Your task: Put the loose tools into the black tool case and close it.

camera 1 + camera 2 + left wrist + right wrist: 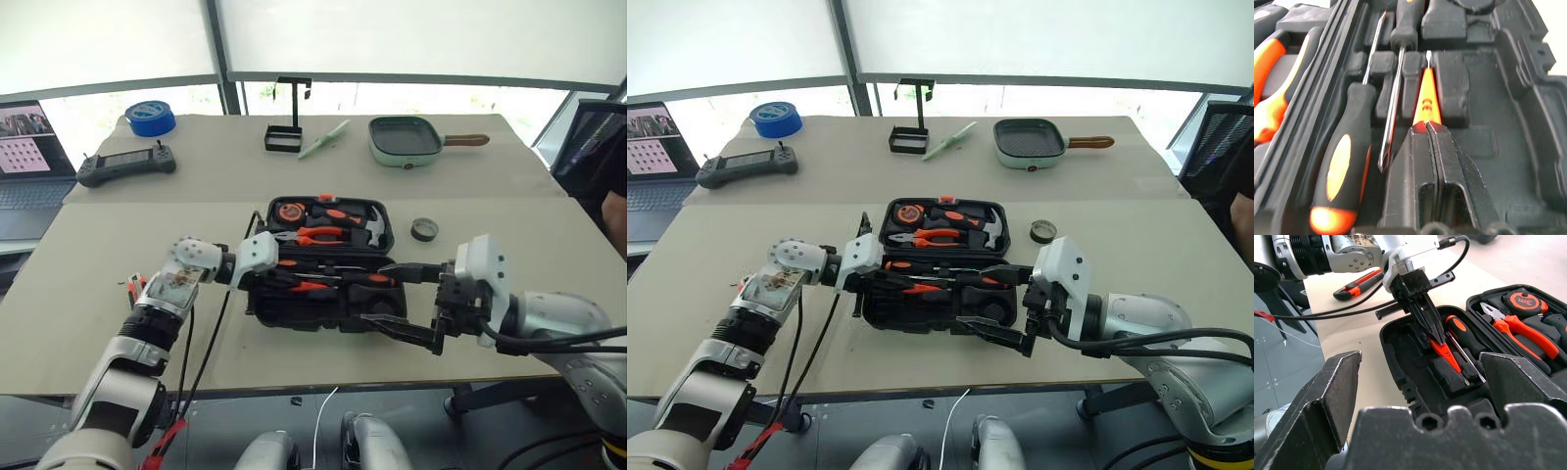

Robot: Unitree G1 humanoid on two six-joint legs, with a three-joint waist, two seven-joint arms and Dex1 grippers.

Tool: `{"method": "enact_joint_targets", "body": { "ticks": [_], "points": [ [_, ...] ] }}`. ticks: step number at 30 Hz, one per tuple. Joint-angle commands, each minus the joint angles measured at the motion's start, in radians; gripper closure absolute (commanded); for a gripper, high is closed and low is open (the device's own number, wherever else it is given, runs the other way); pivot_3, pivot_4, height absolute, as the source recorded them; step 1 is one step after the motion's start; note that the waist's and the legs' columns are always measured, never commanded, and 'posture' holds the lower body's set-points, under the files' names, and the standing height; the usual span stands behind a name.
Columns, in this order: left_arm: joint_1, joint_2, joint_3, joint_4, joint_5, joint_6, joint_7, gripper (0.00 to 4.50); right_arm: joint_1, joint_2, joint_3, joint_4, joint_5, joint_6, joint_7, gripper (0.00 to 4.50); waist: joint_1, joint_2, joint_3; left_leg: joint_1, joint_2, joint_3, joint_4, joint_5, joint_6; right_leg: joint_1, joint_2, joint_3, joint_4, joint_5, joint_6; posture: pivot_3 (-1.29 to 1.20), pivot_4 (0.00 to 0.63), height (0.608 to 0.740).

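At mid-frame the left hand pinches the slim orange flat-bladed tool, lengthwise over its recess in the black moulded plastic case; the right hand gapes empty.

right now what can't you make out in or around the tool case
- Left wrist view: left hand hides the rear end of the slim orange tool it is shut on.
- Right wrist view: right hand's fingers cover the near edge of the black tool case.
- Right wrist view: utility knife partly hidden behind the left hand.
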Motion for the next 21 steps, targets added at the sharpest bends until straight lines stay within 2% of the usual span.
{"method": "enact_joint_targets", "body": {
  "ticks": [1, 4, 7, 10, 14, 17, 20, 21],
  "points": [
    [0.006, 0.004, -0.002, 0.026, 0.017, 0.007, 0.008, 4.44, -0.011, 0.005, -0.011, -0.009, 0.006, -0.016, -0.001, 0.0, 0.002, 0.0, 0.0, 0.0, 0.0, 0.0, 0.0, 0.0, 0.0, 0.0, 0.0, 0.0, 0.0, 0.0, 0.0, 0.0, 0.15, 0.74],
    [0.003, 0.014, 0.033, -0.013, -0.012, 0.045, 0.018, 4.44, -0.026, 0.008, -0.002, -0.006, 0.001, -0.02, 0.0, 0.0, 0.002, 0.0, 0.0, 0.0, 0.0, 0.0, 0.0, 0.0, 0.0, 0.0, 0.0, 0.0, 0.0, 0.0, 0.0, 0.0, 0.15, 0.74],
    [0.035, 0.074, 0.129, -0.167, -0.099, 0.213, 0.048, 4.44, -0.061, 0.01, 0.009, 0.001, 0.002, -0.026, 0.017, 0.0, -0.002, 0.0, 0.0, -0.001, 0.0, 0.0, 0.0, 0.0, 0.0, -0.001, 0.0, 0.0, 0.0, 0.0, 0.0, 0.0, 0.15, 0.74],
    [0.13, 0.165, 0.266, -0.362, -0.21, 0.423, 0.096, 3.71, -0.118, 0.022, 0.034, 0.036, 0.008, -0.026, 0.041, 0.0, -0.015, 0.0, 0.0, -0.002, 0.0, 0.0, -0.002, 0.0, 0.0, -0.004, 0.001, 0.001, 0.0, 0.0, 0.0, 0.0, 0.15, 0.74],
    [0.392, 0.269, 0.524, -0.619, -0.301, 0.618, 0.212, 2.31, -0.196, 0.039, 0.093, 0.099, 0.005, -0.035, 0.119, 0.0, -0.032, 0.0, 0.0, -0.002, 0.001, 0.0, -0.004, -0.001, -0.001, -0.007, 0.002, 0.0, 0.0, 0.0, 0.0, 0.0, 0.15, 0.74],
    [0.629, 0.273, 0.763, -0.777, -0.336, 0.735, 0.3, 1.17, -0.255, 0.053, 0.14, 0.156, -0.008, -0.051, 0.189, 0.0, -0.03, 0.001, 0.001, -0.001, 0.001, 0.0, -0.005, -0.001, -0.002, -0.007, 0.003, 0.0, -0.001, 0.0, 0.0, 0.0, 0.15, 0.74],
    [0.852, 0.224, 0.964, -0.887, -0.337, 0.785, 0.364, 0.02, -0.306, 0.068, 0.186, 0.215, -0.036, -0.076, 0.254, 0.0, -0.026, 0.001, 0.001, 0.0, 0.001, 0.0, -0.006, -0.002, -0.003, -0.005, 0.004, -0.001, -0.001, 0.0, -0.001, 0.0, 0.15, 0.74],
    [0.913, 0.202, 1.008, -0.915, -0.332, 0.788, 0.384, 0.02, -0.319, 0.074, 0.198, 0.231, -0.043, -0.083, 0.272, 0.0, -0.021, 0.001, 0.001, 0.0, 0.001, 0.0, -0.006, -0.002, -0.003, -0.004, 0.004, -0.001, -0.001, -0.001, -0.001, 0.0, 0.15, 0.74]
  ]
}}
